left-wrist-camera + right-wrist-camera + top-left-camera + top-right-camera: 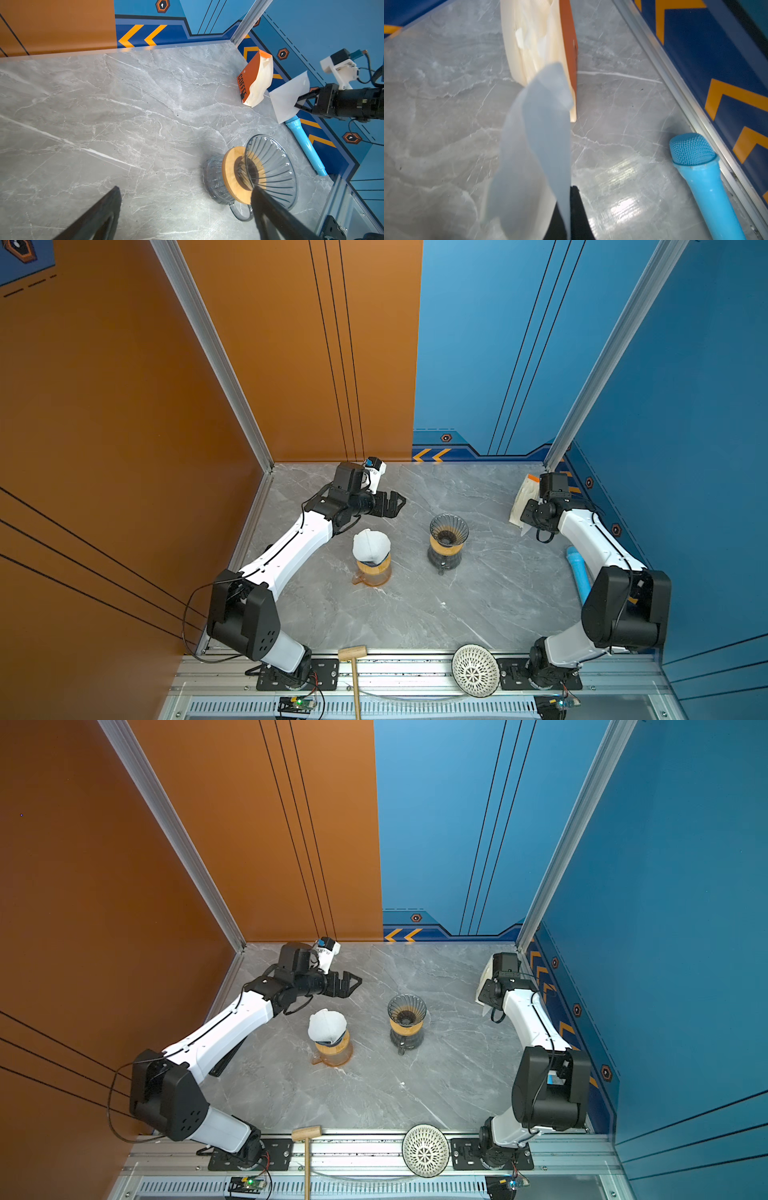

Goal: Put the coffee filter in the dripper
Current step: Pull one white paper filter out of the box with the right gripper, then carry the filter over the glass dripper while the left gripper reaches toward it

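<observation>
A thin white coffee filter (533, 145) hangs pinched by its edge in my right gripper (569, 191), which is shut on it just in front of the orange filter pack (542, 41) at the back right. The left wrist view shows the same filter (288, 97) held clear of the table by that gripper (296, 104). The dark ribbed glass dripper (449, 527) (407, 1006) sits empty on a wooden collar over a dark carafe mid-table. My left gripper (400, 502) (185, 189) is open and holds nothing, hovering behind and left of the dripper (270, 166).
A second dripper with a white filter in it (371, 545) stands on an amber carafe left of the dark one. A blue microphone (578, 568) lies along the right wall. A wooden mallet (353, 659) and a white lattice bowl (475, 670) rest on the front rail.
</observation>
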`<state>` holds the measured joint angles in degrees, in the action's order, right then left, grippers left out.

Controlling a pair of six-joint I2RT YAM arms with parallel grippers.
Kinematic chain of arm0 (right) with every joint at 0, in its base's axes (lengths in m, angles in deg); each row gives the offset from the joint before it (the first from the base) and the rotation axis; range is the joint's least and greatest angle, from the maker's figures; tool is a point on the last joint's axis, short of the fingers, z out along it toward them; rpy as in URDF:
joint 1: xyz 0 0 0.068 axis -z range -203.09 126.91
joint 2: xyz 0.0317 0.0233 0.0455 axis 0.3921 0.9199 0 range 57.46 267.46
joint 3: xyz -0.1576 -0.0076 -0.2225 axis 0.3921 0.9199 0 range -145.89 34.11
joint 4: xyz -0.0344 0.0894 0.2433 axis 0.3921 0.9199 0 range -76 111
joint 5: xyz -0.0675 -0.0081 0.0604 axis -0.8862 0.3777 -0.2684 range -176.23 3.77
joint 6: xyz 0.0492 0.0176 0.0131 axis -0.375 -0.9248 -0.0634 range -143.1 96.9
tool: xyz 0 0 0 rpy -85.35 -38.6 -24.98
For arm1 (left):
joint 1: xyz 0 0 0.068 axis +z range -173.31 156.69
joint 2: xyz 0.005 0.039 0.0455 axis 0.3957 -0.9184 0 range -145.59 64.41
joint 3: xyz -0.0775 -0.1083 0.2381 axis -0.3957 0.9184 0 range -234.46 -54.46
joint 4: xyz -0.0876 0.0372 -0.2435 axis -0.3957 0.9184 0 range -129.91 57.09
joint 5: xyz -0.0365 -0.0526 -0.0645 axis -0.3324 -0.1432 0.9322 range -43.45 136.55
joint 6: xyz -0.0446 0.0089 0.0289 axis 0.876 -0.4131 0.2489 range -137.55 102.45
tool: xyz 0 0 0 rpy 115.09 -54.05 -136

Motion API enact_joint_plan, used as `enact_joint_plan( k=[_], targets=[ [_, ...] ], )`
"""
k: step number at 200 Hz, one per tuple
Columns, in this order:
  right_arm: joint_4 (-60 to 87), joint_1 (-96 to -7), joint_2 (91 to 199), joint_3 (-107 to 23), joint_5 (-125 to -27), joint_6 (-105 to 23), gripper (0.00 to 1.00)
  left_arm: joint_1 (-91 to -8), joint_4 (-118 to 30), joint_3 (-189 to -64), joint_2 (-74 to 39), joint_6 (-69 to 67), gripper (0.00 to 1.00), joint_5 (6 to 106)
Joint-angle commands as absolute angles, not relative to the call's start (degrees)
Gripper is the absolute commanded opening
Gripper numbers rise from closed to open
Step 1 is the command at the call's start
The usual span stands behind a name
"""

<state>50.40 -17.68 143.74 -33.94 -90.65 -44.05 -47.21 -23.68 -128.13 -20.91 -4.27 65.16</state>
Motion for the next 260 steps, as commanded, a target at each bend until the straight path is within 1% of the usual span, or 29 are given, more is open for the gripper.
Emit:
enact_joint_plan(
  k=[1,36,73,121,140,185,219,260],
  targets=[
    [61.0,-17.7,140.1,-36.3,-85.0,-41.7,0.00,-48.2,-22.1,-128.7,-17.6,-4.8,0.98,64.0],
    [71.7,-19.2,136.2,-42.0,-75.1,-40.8,0.00,-48.4,-21.2,-128.2,-14.8,-5.4,0.98,66.4],
    [80.0,-24.1,135.4,-49.2,-70.4,-40.9,0.00,-48.7,-19.4,-129.3,-13.3,-6.0,0.98,66.5],
    [83.8,-32.6,138.7,-58.7,-66.3,-43.1,0.00,-49.7,-17.4,-129.3,-11.0,-6.5,0.98,67.7],
    [84.1,-35.6,141.0,-61.0,-66.2,-45.3,0.00,-50.5,-16.2,-129.3,-10.5,-6.9,0.98,68.8],
    [84.5,-41.2,147.0,-65.3,-66.4,-48.9,0.00,-52.4,-15.1,-129.3,-10.4,-7.4,0.98,68.0],
    [84.4,-44.1,150.5,-68.3,-72.2,-50.7,0.00,-53.4,-15.1,-129.7,-11.5,-7.1,0.98,67.5],
    [84.1,-47.7,153.2,-68.5,-78.0,-50.9,0.00,-54.5,-15.3,-131.5,-14.1,-7.1,0.98,67.5]
  ],
)
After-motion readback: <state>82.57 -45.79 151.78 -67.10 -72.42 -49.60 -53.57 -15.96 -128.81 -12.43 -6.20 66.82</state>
